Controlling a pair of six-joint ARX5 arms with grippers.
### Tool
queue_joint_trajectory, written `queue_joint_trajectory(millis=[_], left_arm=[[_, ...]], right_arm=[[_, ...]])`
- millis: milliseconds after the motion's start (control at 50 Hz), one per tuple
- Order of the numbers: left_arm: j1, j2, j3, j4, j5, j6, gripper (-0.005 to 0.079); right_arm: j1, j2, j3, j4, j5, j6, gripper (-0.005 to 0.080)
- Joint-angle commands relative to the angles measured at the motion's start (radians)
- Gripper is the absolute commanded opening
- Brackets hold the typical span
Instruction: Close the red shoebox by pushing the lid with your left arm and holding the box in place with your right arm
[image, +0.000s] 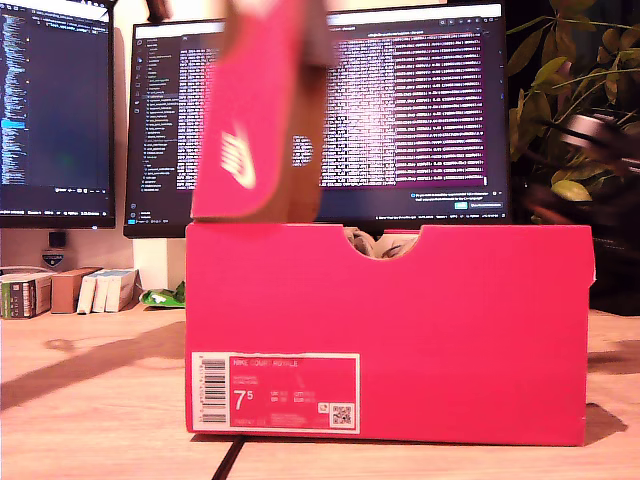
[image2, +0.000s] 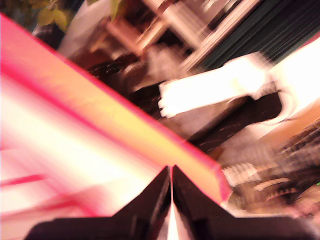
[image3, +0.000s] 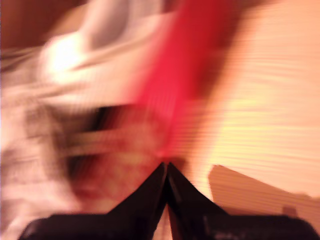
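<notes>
Exterior view shows the red shoebox (image: 400, 330) mid-desk, its light, stiff cardboard lid (image: 255, 110) raised at eleven o'clock, best pushed on its flat face by my first gripper (image2: 171, 172), jaws pressed together like my second gripper (image3: 166, 167).

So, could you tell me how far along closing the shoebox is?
Nothing looks finished yet: the lid stands raised above the box, so the box is open. In hand: my first gripper, jaws together, is right by the lid; my second gripper, also shut, is near a red edge. Left: bringing the lid fully down.
</notes>
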Motion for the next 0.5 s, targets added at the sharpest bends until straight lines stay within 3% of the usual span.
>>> queue_joint_trajectory(millis=[0,40,120,300,400,480], left_arm=[[0.022,-0.036,0.078,0.031,-0.13,-0.004,-0.0019],[0.022,-0.049,0.12,0.031,-0.246,-0.013,-0.0019],[0.029,-0.071,0.177,0.022,-0.344,-0.029,-0.0019],[0.082,-0.097,0.195,-0.031,-0.356,-0.026,-0.0019],[0.089,-0.095,0.194,-0.082,-0.356,-0.016,-0.0019],[0.089,-0.093,0.194,-0.09,-0.356,-0.006,-0.0019]], right_arm=[[-0.039,-0.041,0.03,-0.022,0.0,-0.026,-0.0012],[-0.063,-0.055,0.043,-0.054,0.0,-0.04,-0.0012],[-0.103,-0.083,0.082,-0.111,-0.001,-0.048,-0.0012],[-0.117,-0.14,0.207,-0.275,-0.097,-0.057,-0.0012],[-0.079,-0.142,0.279,-0.375,-0.188,-0.055,-0.0012],[-0.022,-0.142,0.303,-0.414,-0.201,-0.056,-0.0013]])
